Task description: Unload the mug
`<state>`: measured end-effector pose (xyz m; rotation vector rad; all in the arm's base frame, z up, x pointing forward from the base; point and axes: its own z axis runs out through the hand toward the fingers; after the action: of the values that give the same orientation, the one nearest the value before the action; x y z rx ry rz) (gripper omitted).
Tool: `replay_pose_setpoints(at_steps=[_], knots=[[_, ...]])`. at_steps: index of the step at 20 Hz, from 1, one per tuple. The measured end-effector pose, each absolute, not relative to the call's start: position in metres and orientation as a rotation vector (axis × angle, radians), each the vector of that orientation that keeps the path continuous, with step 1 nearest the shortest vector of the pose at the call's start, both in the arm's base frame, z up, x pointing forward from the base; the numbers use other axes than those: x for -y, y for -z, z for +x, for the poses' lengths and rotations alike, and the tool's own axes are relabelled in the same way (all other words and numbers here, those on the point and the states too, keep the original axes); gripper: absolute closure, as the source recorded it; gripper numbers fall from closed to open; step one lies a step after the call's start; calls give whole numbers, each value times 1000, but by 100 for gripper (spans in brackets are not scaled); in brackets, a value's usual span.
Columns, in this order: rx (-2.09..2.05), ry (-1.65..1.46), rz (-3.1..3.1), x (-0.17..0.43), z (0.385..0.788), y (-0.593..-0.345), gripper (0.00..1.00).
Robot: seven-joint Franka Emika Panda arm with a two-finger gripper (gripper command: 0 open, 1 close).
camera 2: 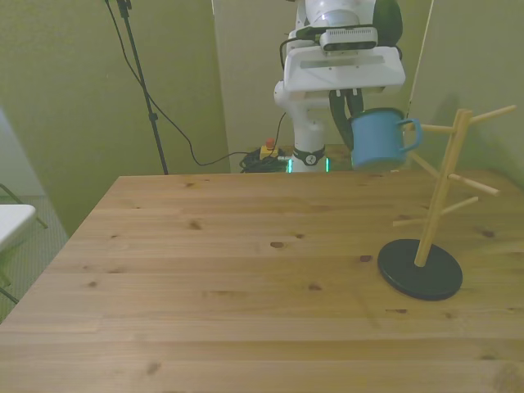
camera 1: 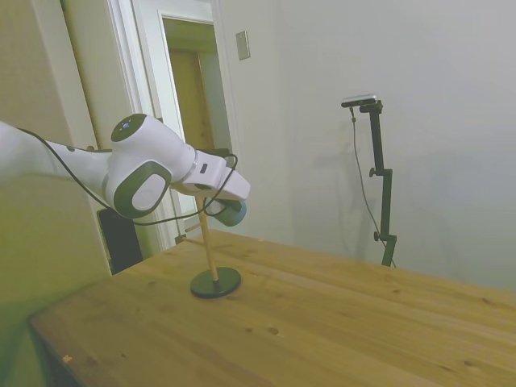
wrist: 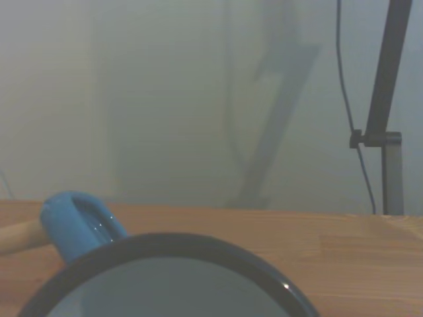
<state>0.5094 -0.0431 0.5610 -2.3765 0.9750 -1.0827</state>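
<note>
You have the mug (camera 2: 377,137) in the air, well above the tabletop (camera 2: 246,270), close to the far edge and toward the far corner at the front view's right. It is blue with a dark rim. The gripper (camera 2: 354,105) comes down on it from above, the dark fingers (camera 2: 339,106) closed on the mug's rim, so you are holding it. In the front view its handle (camera 2: 410,133) points toward the wooden stand (camera 2: 442,192), and the tip of one upper peg (camera 2: 434,128) sits right at the handle; you cannot tell from this view whether the peg is still inside the loop.

The wrist view shows the dark rim (wrist: 172,264) close up and out of focus, with the blue handle (wrist: 76,221) beside it and a pale wooden peg end (wrist: 20,236) touching or just beside the handle.

The stand's round black base (camera 2: 420,268) rests on the tabletop near the edge at the front view's right. In the side view the mug (camera 1: 230,213) is mostly hidden under the white hand of the arm (camera 1: 145,173), level with the upper part of the stand's pole (camera 1: 208,242), whose base (camera 1: 215,282) sits on the wood below.
</note>
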Motion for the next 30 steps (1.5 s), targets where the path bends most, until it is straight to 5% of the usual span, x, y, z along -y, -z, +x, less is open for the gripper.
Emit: replay_pose_setpoints(at_steps=[5,14,24,30], knots=[[-1015,1048,-2354,68,496,-557,100],[-941,783,-2548,54,441,-496,100],[-1041,432,-2777,61,458,-405,100],[-1121,299,-2831,66,469,-391,100]])
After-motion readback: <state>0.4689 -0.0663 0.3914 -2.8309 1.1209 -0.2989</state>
